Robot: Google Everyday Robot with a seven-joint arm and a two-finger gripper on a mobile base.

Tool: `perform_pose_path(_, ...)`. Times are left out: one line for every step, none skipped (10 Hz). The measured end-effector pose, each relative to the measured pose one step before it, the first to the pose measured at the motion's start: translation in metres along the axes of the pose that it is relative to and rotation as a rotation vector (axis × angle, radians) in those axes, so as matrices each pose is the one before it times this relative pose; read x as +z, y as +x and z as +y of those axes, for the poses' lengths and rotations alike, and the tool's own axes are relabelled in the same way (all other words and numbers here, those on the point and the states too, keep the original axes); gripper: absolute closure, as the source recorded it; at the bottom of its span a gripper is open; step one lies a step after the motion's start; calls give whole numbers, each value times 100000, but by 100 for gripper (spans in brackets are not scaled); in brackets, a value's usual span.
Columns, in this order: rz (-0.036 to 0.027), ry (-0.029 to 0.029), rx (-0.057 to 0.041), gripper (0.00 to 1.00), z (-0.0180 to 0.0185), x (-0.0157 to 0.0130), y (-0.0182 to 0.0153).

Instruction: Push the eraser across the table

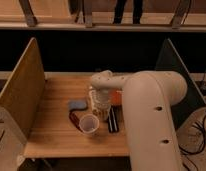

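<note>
My gripper point(101, 104) points down from the white wrist over the middle of the light wooden table point(51, 135), just behind the clear plastic cup point(89, 124). The gripper's whitish fingers with dark marks are between the cup and a black oblong item point(113, 120). I cannot tell whether the gripper touches it. The flat blue-grey pad point(77, 104) lies to the left of the gripper.
A dark reddish object point(75, 119) lies left of the cup. An orange object point(116, 96) shows behind the arm. Upright wooden panels stand at the left point(23, 92) and right point(171, 62). My bulky white forearm point(151, 120) hides the table's right part.
</note>
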Motion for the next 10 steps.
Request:
perform_pose_path(2608,2251,6147,100,-2383,380,416)
perform_pose_path(1410,1533,3460,100,-1422,259,132)
perform_pose_path(714,2104,3355,100,-1390,68,-109)
perform_pose_path(-345,1904,2184,100,-935,-120,-266)
perform_pose_path(-1580,1796,2750,100,-1200,-573,-368)
perform_pose_path(-1728,1100,1868,100,-947,-530,-301)
perform_pose_path(-3348,2322,2935,100,-1613,-1059,-402)
perform_pose_path(-4301,1383,2126,100,-1244,-1533,-380)
perform_pose_path(-5954,-338,-688,100,-14,-2232,-395)
perform_pose_path(-5854,-1581,-2227,100,823,-2282,-246)
